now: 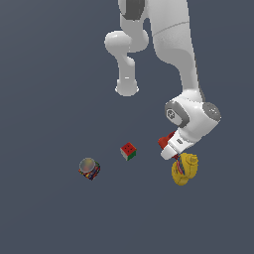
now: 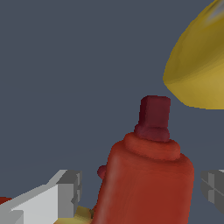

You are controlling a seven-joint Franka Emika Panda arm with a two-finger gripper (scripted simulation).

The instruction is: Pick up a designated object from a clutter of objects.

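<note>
Red piece (image 2: 148, 175) — between gripper (image 2: 140, 192) fingers

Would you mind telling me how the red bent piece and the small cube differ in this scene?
The red bent piece is glossy red with a dark maroon tip; the cube has a red face with green and white sides. The red piece sits at the gripper, partly hidden by it; the cube stands alone, fully visible. The piece is rounded, the cube flat-faced. The piece is larger than the cube.

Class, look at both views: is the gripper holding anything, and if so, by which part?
Not yet: the gripper is open, its fingers straddling the red piece's body, apart from it.
</note>
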